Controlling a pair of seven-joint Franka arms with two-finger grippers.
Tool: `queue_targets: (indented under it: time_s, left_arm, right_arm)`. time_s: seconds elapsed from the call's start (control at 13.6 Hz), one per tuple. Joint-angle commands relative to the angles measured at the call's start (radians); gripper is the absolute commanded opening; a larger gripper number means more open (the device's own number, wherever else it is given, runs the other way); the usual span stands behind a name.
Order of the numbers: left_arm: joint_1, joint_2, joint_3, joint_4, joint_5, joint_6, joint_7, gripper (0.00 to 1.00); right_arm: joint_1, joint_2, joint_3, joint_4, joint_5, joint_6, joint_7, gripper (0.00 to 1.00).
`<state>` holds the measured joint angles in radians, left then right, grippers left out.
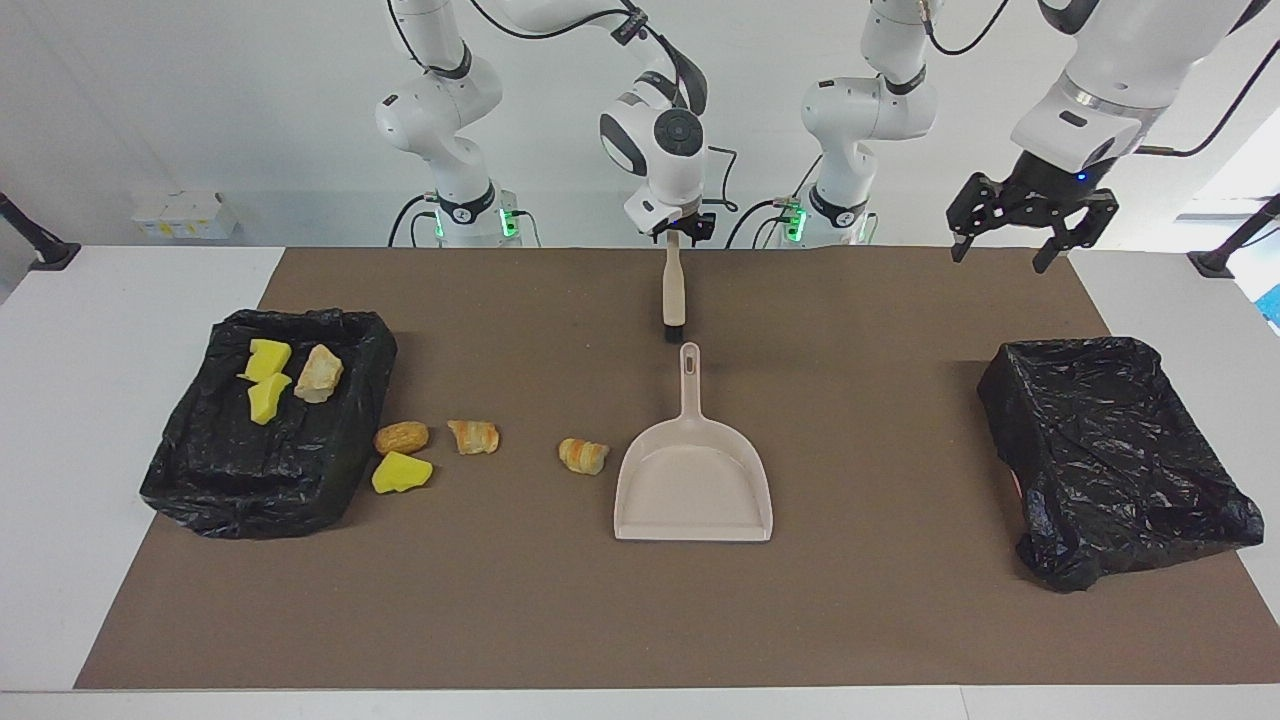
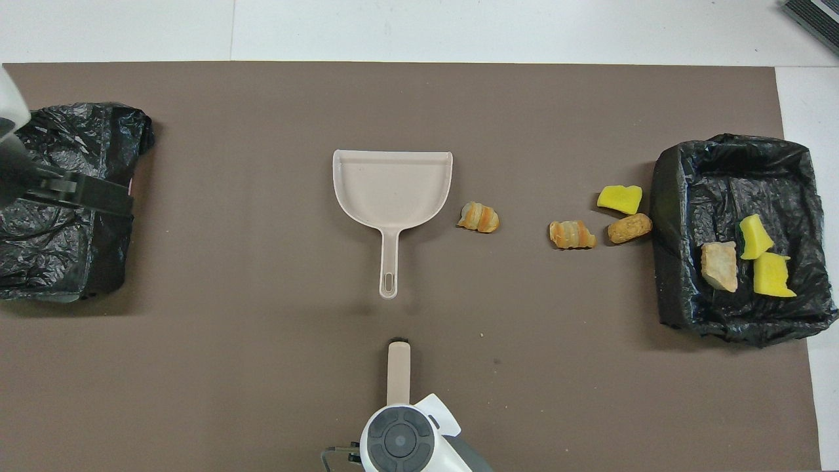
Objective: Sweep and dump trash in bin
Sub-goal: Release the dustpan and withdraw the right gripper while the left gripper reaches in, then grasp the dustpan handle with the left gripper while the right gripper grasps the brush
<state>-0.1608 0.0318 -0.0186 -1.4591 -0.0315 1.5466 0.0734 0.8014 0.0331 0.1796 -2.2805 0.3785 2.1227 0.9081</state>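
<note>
My right gripper (image 1: 676, 232) is closing on the handle of the beige brush (image 1: 674, 295), which rests bristles-down on the mat, just nearer to the robots than the handle of the beige dustpan (image 1: 695, 480). Several trash scraps lie on the mat between the dustpan and a black-lined bin (image 1: 200, 480): bread lumps (image 1: 583, 455) (image 1: 473, 436) (image 1: 401, 437) and a yellow sponge chunk (image 1: 401, 473). Two yellow chunks (image 1: 267, 378) and a tan lump (image 1: 319, 373) lie in that bin. My left gripper (image 1: 1000, 258) is open and empty, raised by the other bin (image 1: 1110, 450).
The brown mat (image 2: 262, 367) covers most of the white table. The dustpan (image 2: 392, 187) lies flat mid-mat, its handle pointing toward the robots. One black-lined bin (image 2: 46, 262) stands at the left arm's end, the other (image 2: 675, 196) at the right arm's end.
</note>
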Motion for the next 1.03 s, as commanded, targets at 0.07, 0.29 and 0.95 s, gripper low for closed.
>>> queue_targets:
  time_s: [0.07,0.29,0.95]
  left_arm:
    - [-0.159,-0.02,0.009,-0.202,0.001,0.258,-0.208,1.0]
    - [-0.242,-0.006,0.009,-0.32,0.001,0.395,-0.25,1.0]
    - [-0.408,0.25,0.008,-0.34,0.002,0.67,-0.483,1.0]
  right_arm:
    - [-0.011,-0.015,0.0,-0.017,0.033,0.007,-0.008,0.0]
    - [-0.031,-0.042,-0.008,-0.01,0.033,-0.055,0.003,0.0]
    - [-0.43,-0.203,-0.011,0.039,-0.162,-0.455,-0.119,0.0]
